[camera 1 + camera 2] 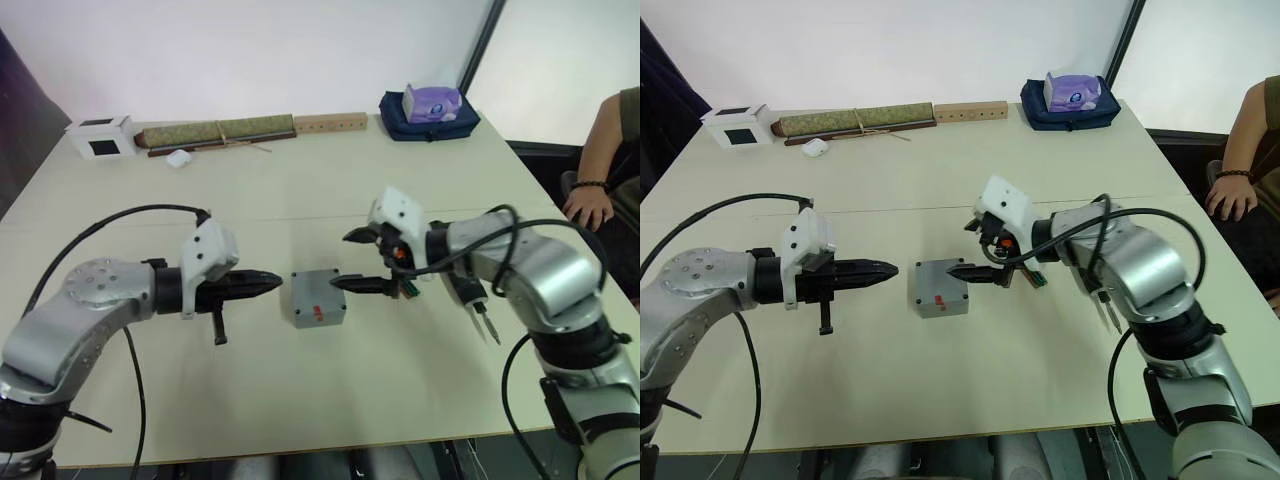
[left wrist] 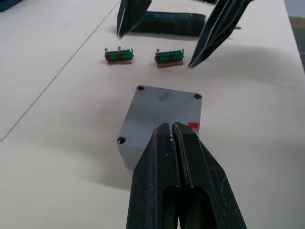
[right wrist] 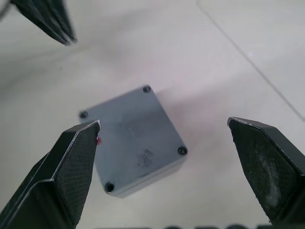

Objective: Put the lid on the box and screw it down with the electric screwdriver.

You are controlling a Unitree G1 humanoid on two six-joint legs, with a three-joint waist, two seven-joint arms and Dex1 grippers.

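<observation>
Altogether one box [image 1: 318, 298], two circuit-board pieces [image 2: 119, 55].

Bright, even light; soft shadows; sharp focus.

2 head eyes look down; 2 wrist cameras share the box [image 2: 162, 117].

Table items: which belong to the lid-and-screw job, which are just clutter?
Job:
- lid, already sitting on the box
- electric screwdriver, lying beyond the two green parts

Lying about:
- two green terminal pieces
- white box with black square
- long roll
- wooden block
- tissue pack on blue pouch
</observation>
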